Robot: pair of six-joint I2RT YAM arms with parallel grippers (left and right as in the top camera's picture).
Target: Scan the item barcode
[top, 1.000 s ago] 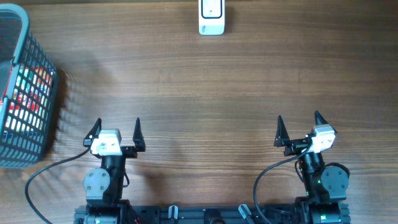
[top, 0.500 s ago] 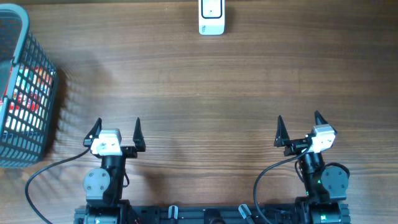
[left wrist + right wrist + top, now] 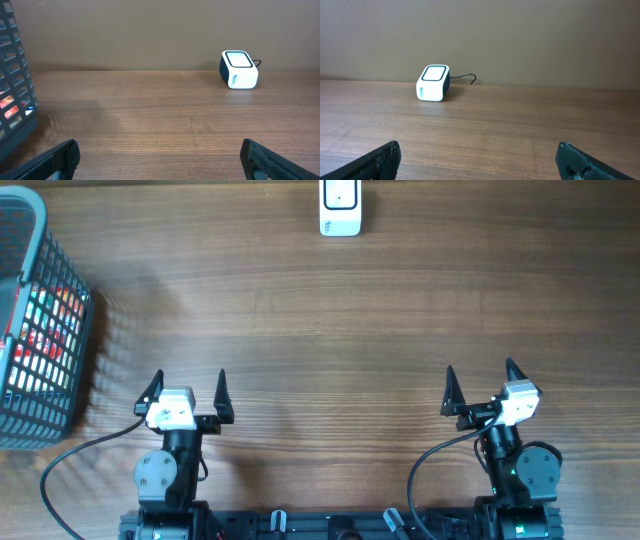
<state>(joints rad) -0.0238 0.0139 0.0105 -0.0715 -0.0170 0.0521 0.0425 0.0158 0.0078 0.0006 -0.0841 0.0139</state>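
Stretching across the whole overhead view, a brown wood-grain table (image 3: 330,310) carries a dark grey plastic basket (image 3: 62,370) at its left edge, partly cut off by the frame. Red and white shapes (image 3: 42,320) show through the basket's mesh; they appear to be packaged goods, though they are too blurred to name, and no barcode can be made out on them.

Along the near edge, the two arms sit folded at their bases, well apart from each other. The left gripper (image 3: 189,380) points toward the far side with its black fingers spread wide and nothing between them. The right gripper (image 3: 480,370) stands the same way, jaws fully apart and empty. Both wrist views show only bare tabletop between the fingertips.

At the far edge, near the middle of the table, a small white barcode scanner (image 3: 340,208) with a dark-rimmed window on top stands alone, well away from both grippers and from the basket. Seen from the right wrist, a thin black cable (image 3: 465,77) runs from behind the scanner toward the plain brown wall (image 3: 520,35).
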